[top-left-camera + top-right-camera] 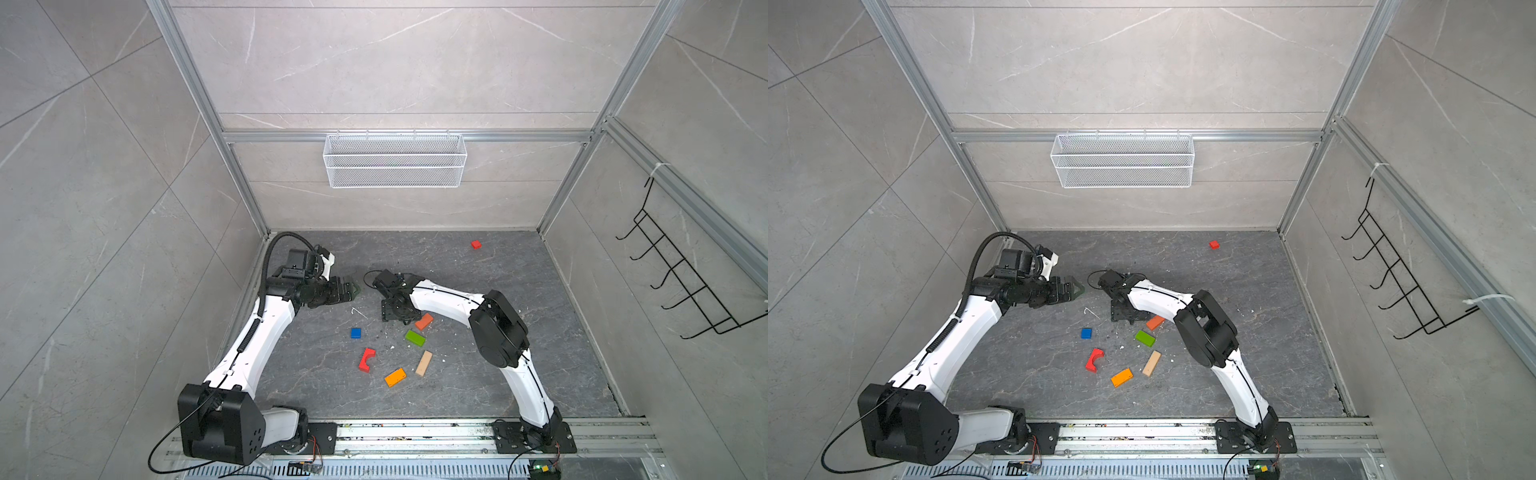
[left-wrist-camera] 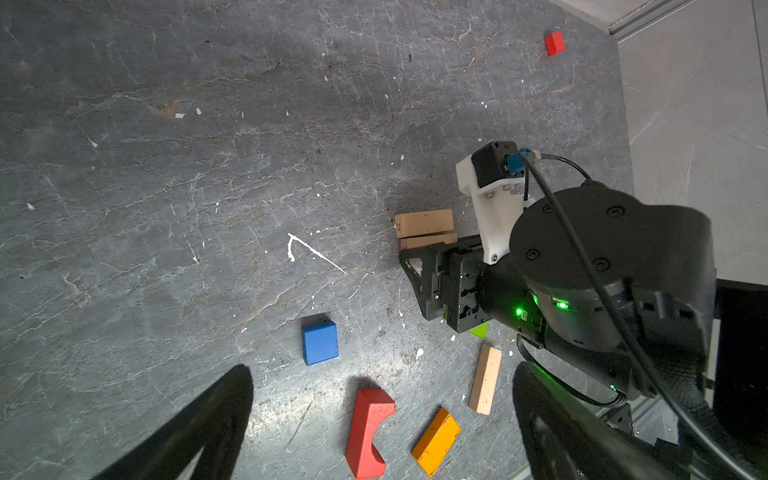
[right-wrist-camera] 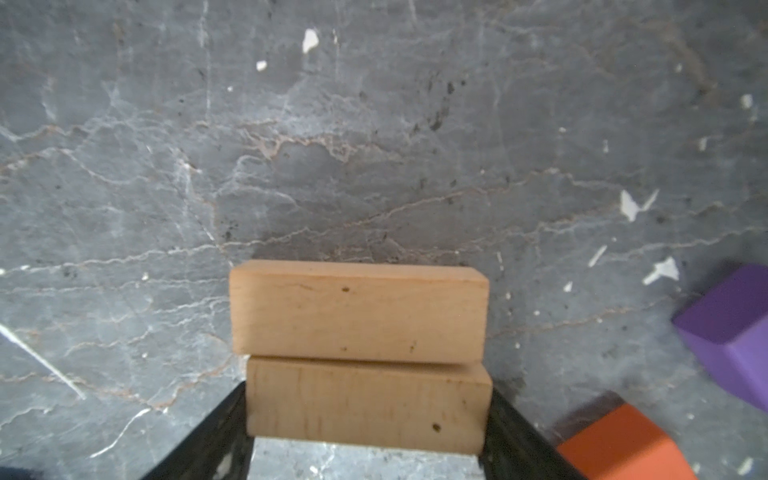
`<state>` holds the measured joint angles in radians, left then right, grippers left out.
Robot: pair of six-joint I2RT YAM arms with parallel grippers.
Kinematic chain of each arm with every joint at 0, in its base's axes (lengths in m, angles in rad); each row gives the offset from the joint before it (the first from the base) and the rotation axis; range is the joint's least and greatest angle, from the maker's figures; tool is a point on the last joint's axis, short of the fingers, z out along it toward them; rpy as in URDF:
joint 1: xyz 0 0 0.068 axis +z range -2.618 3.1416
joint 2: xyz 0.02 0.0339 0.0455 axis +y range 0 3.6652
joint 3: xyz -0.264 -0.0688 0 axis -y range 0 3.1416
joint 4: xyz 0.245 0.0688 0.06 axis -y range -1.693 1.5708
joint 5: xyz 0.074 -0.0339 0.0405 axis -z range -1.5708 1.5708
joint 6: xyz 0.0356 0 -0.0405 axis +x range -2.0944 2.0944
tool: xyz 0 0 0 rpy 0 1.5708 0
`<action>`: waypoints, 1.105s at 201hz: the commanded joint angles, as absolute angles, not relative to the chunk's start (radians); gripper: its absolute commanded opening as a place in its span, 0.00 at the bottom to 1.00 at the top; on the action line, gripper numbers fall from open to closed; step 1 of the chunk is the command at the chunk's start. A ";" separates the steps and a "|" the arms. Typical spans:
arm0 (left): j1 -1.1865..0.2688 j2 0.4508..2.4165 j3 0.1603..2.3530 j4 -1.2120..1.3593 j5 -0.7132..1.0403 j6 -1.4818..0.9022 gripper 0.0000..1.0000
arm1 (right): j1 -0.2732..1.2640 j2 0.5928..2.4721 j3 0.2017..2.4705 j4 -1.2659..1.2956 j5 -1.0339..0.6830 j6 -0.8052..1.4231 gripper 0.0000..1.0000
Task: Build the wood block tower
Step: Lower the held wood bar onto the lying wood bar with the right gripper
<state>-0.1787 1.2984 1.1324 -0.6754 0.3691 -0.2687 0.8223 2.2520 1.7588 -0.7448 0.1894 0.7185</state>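
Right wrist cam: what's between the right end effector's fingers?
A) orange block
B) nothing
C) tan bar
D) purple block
C: the right wrist view shows a tan bar between the fingers of the right end effector, lying against a second tan bar.

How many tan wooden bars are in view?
3. The first bar sits between the fingers of the right claw; the second bar lies flush beside it. The third bar lies apart, near the green slab. The right arm may hide others.
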 commanded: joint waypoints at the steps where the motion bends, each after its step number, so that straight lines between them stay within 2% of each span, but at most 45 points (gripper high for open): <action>1: -0.175 1.272 1.127 -0.660 0.374 -0.268 1.00 | 0.821 2.279 1.789 -0.773 0.187 0.730 0.71; 90: -0.175 1.270 1.129 -0.661 0.371 -0.267 1.00 | 0.820 2.296 1.818 -0.793 0.195 0.723 0.72; 163: -0.175 1.266 1.127 -0.661 0.371 -0.265 1.00 | 0.821 2.301 1.818 -0.789 0.181 0.724 0.81; 222: -0.174 1.267 1.128 -0.661 0.368 -0.265 1.00 | 0.821 2.301 1.819 -0.780 0.170 0.725 0.80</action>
<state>-0.1787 1.2980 1.1297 -0.6750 0.3691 -0.2687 0.8223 2.2711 1.7935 -0.7670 0.1764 0.7181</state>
